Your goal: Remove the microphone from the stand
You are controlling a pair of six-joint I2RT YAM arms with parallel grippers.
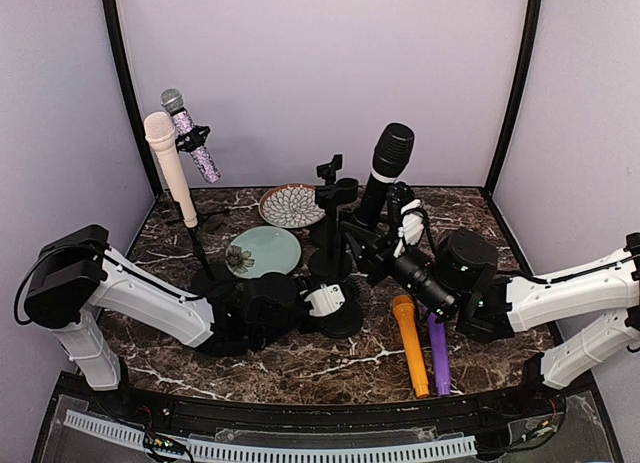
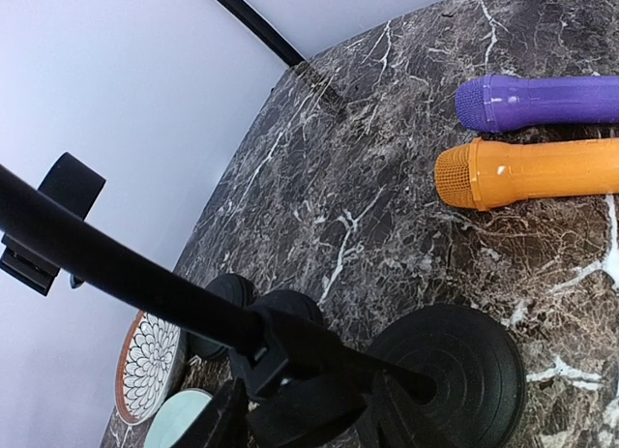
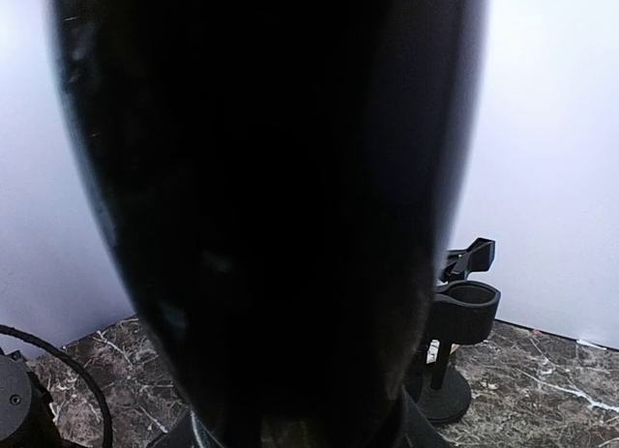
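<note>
The black microphone [image 1: 390,158] stands tilted in its stand [image 1: 345,318] at mid table. My right gripper [image 1: 405,233] reaches in from the right and is shut on the microphone's lower body. In the right wrist view the microphone [image 3: 271,177] fills nearly the whole frame, and the gripper [image 3: 300,433] hugs it at the bottom edge. My left gripper [image 1: 325,300] sits low by the stand's round base. In the left wrist view the gripper [image 2: 309,419] is open, with its fingers on either side of the knob on the stand's pole, just above the base [image 2: 455,371].
An orange microphone [image 1: 410,343] and a purple microphone [image 1: 438,353] lie at the front right. Two empty stands [image 1: 335,198] stand behind. A cream microphone [image 1: 170,168] and a glitter microphone [image 1: 190,133] sit in stands at back left. A flower plate [image 1: 291,205] and a teal plate [image 1: 264,251] lie nearby.
</note>
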